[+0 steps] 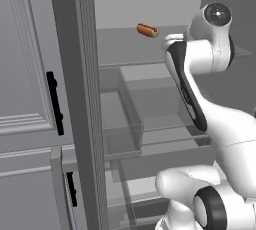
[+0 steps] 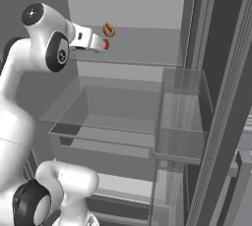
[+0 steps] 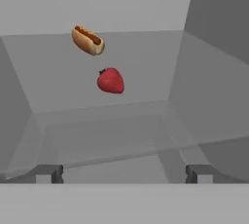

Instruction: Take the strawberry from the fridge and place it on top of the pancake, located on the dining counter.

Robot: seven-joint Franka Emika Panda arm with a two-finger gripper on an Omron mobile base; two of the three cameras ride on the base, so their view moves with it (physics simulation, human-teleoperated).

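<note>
A: How many food items sit in the fridge (image 2: 147, 48)?

B: Two. One strawberry (image 3: 111, 80), red and roundish, left of centre in the hand view, and one hot dog (image 3: 88, 40) just above and left of it, near but not touching. Both rest on the same upper glass shelf (image 3: 146, 67), towards its back.

A: And from the base cameras?

B: In the right base view the strawberry (image 2: 105, 44) is a small red spot in the upper left, just past the end of the white hand, with the hot dog (image 2: 109, 30) a little above it. The left base view shows the hot dog (image 1: 147, 30) at upper centre.

A: The jaws?

B: Spread wide, holding nothing. Two dark fingertips (image 3: 48, 173) rise at the bottom corners of the hand view, the gripper (image 3: 124, 174) aimed at the shelf, well short of the strawberry.

A: The surroundings?

B: Pale grey interior walls, several glass shelves, one clear door bin (image 2: 182, 117) at right in the right base view. One light grey panelled cabinet (image 1: 25, 99) with two black handles fills the left of the left base view.
</note>
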